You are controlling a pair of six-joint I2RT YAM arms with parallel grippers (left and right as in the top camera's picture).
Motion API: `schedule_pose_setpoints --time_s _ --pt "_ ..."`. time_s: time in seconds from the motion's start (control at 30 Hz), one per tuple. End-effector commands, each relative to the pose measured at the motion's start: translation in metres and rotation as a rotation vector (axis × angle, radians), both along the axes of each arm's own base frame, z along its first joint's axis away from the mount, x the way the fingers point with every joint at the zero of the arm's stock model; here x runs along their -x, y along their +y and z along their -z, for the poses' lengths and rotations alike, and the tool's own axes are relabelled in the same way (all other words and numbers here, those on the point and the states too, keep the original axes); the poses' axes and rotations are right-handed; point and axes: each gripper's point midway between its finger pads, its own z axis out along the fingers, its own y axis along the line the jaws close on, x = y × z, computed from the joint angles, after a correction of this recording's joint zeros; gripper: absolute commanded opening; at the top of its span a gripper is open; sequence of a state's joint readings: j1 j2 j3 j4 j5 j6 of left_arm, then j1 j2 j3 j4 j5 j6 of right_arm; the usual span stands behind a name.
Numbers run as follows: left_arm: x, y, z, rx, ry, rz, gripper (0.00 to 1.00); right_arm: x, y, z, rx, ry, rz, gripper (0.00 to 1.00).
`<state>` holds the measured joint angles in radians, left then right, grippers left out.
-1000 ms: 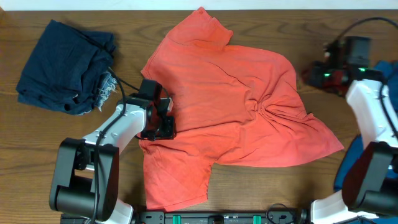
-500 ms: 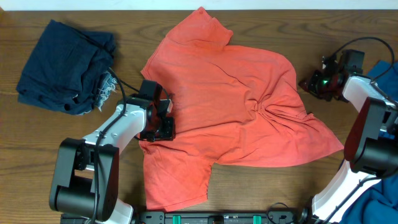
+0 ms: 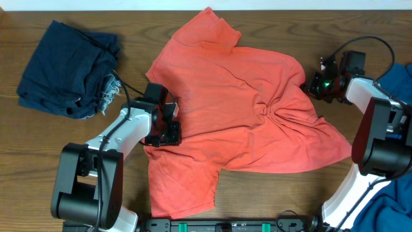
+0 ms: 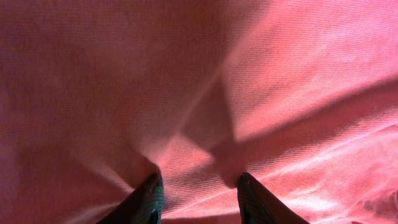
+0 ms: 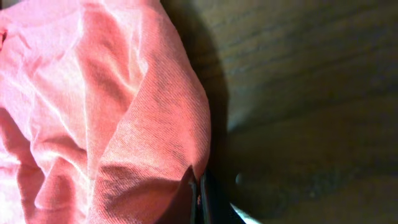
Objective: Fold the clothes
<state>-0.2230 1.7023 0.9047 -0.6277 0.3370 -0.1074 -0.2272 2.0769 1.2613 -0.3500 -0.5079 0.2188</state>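
The coral-red T-shirt (image 3: 232, 96) lies spread and creased on the wooden table, bunched near its middle right. My left gripper (image 3: 166, 132) rests on the shirt's left edge. In the left wrist view it (image 4: 200, 183) stands open, both dark fingertips (image 4: 150, 194) pressed into the red cloth with a raised fold between them. My right gripper (image 3: 317, 84) is at the shirt's right edge. In the right wrist view it (image 5: 199, 182) is shut, pinching the hem of the T-shirt (image 5: 124, 124) just above bare wood.
A crumpled dark blue garment (image 3: 67, 67) lies at the back left. More blue cloth (image 3: 394, 205) hangs at the right edge beside the right arm's base. Bare wooden table (image 3: 38, 154) shows around the shirt.
My right arm has swung left to the shirt's right edge and its jaws have shut on the hem. The left arm and the shirt have stayed still.
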Motion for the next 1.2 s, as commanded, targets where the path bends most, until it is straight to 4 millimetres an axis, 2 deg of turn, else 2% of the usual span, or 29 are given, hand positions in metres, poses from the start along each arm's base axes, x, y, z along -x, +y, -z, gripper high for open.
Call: schedule_pose_setpoints --time_s 0.0,0.17,0.23,0.27,0.33,0.4,0.47,0.5,0.53,0.57,0.63,0.7,0.83,0.9,0.97,1.07,1.17 --pt "0.006 0.002 0.004 -0.013 0.017 0.006 0.41 -0.019 -0.016 -0.024 0.027 -0.072 0.023 0.01" --pt "0.006 0.002 0.004 -0.013 0.016 0.006 0.41 -0.053 -0.038 -0.113 0.097 -0.263 0.041 0.01" --pt "0.005 0.002 0.004 -0.013 0.016 0.006 0.41 -0.058 -0.042 -0.144 0.139 -0.309 0.054 0.01" --pt "0.005 0.002 0.004 -0.013 0.016 0.006 0.41 -0.058 -0.041 -0.154 0.156 -0.315 0.057 0.01" --pt "0.006 0.002 0.004 -0.013 0.016 0.006 0.41 -0.056 -0.034 -0.162 0.189 -0.308 0.046 0.01" --pt "0.006 0.002 0.004 -0.013 0.016 0.006 0.41 -0.05 -0.024 -0.155 0.223 -0.268 0.027 0.02" --pt "0.005 0.002 0.004 -0.013 0.016 0.006 0.41 -0.038 -0.009 -0.139 0.249 -0.184 0.003 0.01" --pt "0.005 0.002 0.004 -0.013 0.016 0.006 0.41 -0.033 -0.004 -0.132 0.267 -0.151 -0.004 0.05" --pt "0.005 0.002 0.004 -0.013 0.016 0.006 0.41 -0.028 -0.001 -0.125 0.293 -0.124 -0.011 0.15" --pt "0.005 0.002 0.004 -0.013 0.016 0.007 0.41 -0.024 0.001 -0.12 0.331 -0.098 -0.015 0.35" --pt "0.005 0.002 0.004 -0.013 0.016 0.007 0.41 -0.024 -0.003 -0.118 0.387 -0.086 0.0 0.58" --pt "0.005 0.002 0.004 -0.013 0.016 0.007 0.41 -0.029 -0.009 -0.122 0.405 -0.11 0.018 0.7" --pt "0.005 0.002 0.004 -0.013 0.016 0.007 0.41 -0.033 -0.028 -0.124 0.407 -0.125 0.062 0.74" --pt "0.005 0.002 0.004 -0.013 0.016 0.007 0.41 -0.034 -0.042 -0.124 0.405 -0.124 0.095 0.72" --pt "0.005 0.002 0.004 -0.013 0.015 0.007 0.41 -0.035 -0.056 -0.121 0.406 -0.125 0.124 0.64" --pt "0.004 0.002 0.004 -0.012 0.009 0.007 0.41 -0.032 -0.075 -0.109 0.405 -0.093 0.156 0.55" --pt "0.003 0.002 0.003 -0.01 0.005 0.006 0.41 -0.027 -0.09 -0.086 0.389 -0.039 0.176 0.55"
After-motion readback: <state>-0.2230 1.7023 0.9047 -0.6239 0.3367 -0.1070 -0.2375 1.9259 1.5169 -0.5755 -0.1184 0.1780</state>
